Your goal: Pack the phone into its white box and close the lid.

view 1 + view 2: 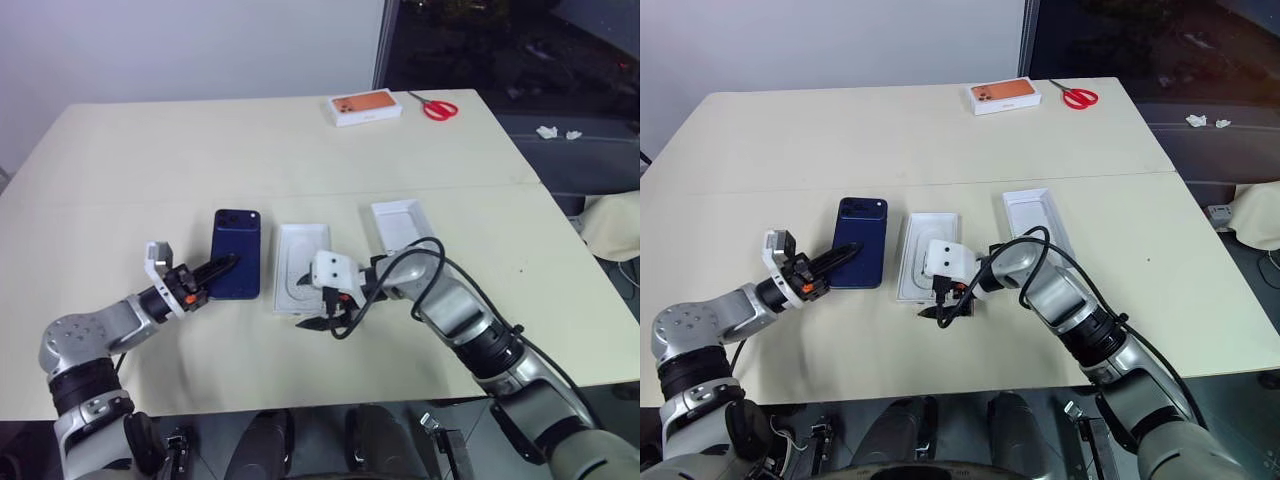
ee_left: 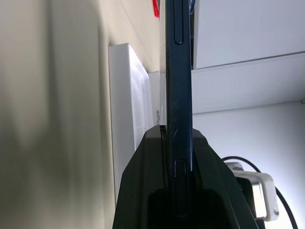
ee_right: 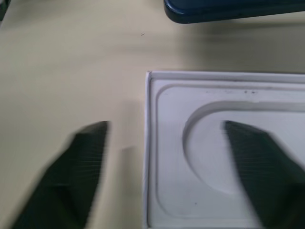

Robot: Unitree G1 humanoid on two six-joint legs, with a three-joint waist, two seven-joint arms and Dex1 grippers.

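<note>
Left wrist view looks straight along the left claw, whose two black fingers are clamped on the left long side of the slim dark blue smartphone with the glossy back; from the head views the phone runs across that claw, its camera cluster at the far end, and it seems held just above the pale cream table rather than lying flat, though contact is hard to judge. Just beyond the phone, on the side away from the left arm, lies a shallow white tray with an oval recess and a thin rim, which looks like the fitted box base. The right claw hangs at the near end of that tray with its fingers spread wide and nothing between them: one finger over the bare table, the other over the recess. Further off past the right claw, a second shallow white rectangular tray, plain white inside, is most likely the lid, lying open side up. Far across the table sit a white box with an orange top and red-handled scissors. The step in hand seems to be carrying the phone over to the base; next it must be laid squarely into the recess, with the right claw cleared.
</note>
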